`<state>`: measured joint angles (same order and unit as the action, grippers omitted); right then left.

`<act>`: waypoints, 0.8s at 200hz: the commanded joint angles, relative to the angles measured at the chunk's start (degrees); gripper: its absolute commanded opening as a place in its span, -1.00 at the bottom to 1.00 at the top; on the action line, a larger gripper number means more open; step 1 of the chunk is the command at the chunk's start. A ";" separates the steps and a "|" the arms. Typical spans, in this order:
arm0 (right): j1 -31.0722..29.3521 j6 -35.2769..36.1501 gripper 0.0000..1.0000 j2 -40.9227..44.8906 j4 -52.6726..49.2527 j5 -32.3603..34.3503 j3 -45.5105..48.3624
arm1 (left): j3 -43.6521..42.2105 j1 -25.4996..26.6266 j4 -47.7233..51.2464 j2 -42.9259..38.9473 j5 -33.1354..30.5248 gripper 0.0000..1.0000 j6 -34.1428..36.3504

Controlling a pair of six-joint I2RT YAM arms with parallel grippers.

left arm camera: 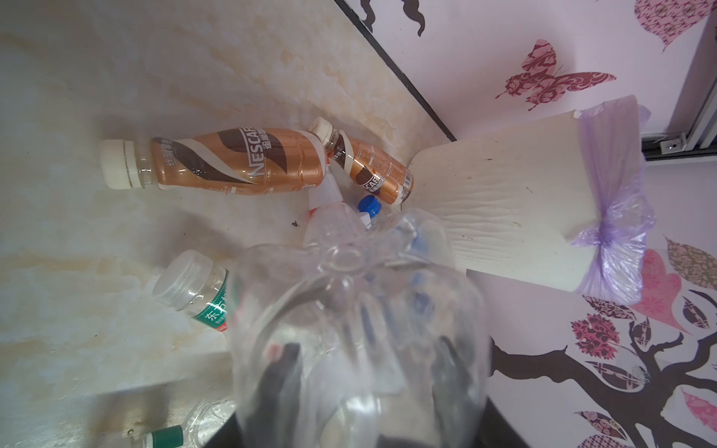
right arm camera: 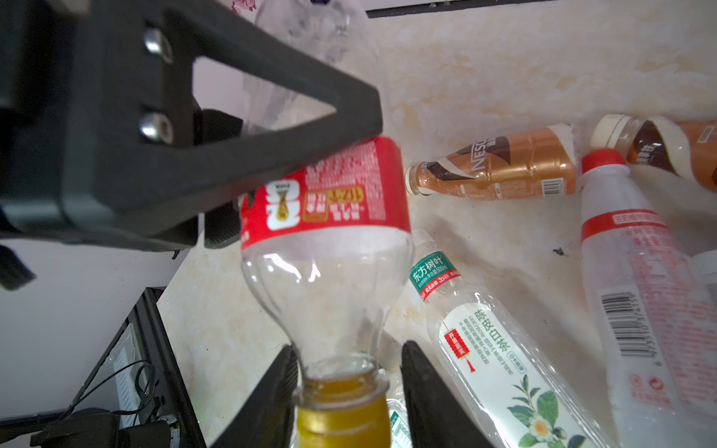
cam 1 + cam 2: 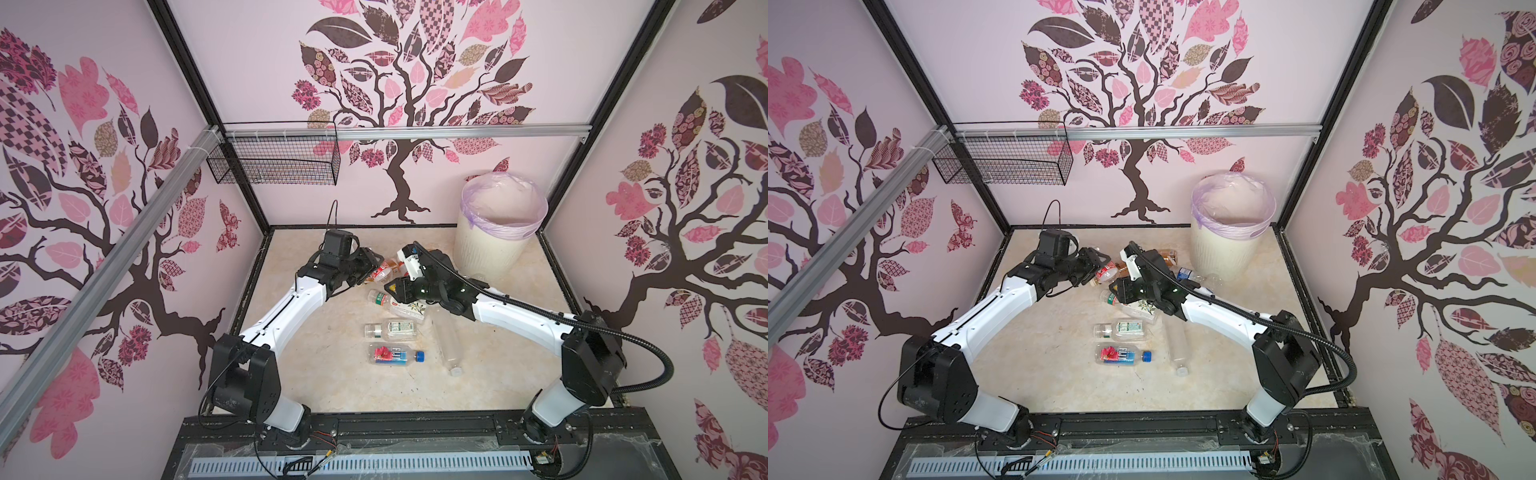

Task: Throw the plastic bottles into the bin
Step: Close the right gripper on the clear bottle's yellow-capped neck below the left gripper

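Observation:
My left gripper (image 1: 368, 360) is shut on a crumpled clear bottle (image 1: 357, 310) that fills the left wrist view; in both top views this gripper (image 3: 372, 266) (image 3: 1098, 266) hovers over the pile of plastic bottles. My right gripper (image 2: 345, 372) (image 3: 392, 286) is open around the yellow-capped neck of a red-labelled bottle (image 2: 329, 201) (image 3: 384, 272). The left gripper's black finger rests against that label. The cream ribbed bin (image 3: 498, 241) (image 3: 1225, 249) (image 1: 504, 201) with its lilac bag stands at the back right, just beyond both grippers.
On the floor lie two brown coffee bottles (image 1: 240, 163) (image 1: 372, 170), a green-banded tea bottle (image 2: 485, 349), a white red-capped bottle (image 2: 636, 291), a blue-capped bottle (image 3: 395, 357), a clear one (image 3: 390, 329) and a long clear one (image 3: 446, 345). A black wire basket (image 3: 274, 158) hangs on the back wall.

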<state>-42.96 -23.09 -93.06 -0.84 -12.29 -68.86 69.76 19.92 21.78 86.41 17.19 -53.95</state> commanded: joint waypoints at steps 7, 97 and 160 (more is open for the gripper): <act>0.28 0.07 -0.13 -0.20 0.84 0.36 -2.58 | -1.63 0.29 -0.40 -0.67 0.49 0.03 0.10; 0.34 -1.33 0.00 -1.51 1.10 -1.67 -1.33 | -0.15 0.30 -0.69 -0.63 0.21 0.03 -0.12; 0.29 -1.17 -0.03 -1.34 0.99 -1.69 -0.62 | 0.28 0.31 -0.84 -0.51 0.04 0.03 -0.25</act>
<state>-42.94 -24.21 -93.06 -0.60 -13.72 -69.12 69.63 19.94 21.87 86.41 17.19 -54.19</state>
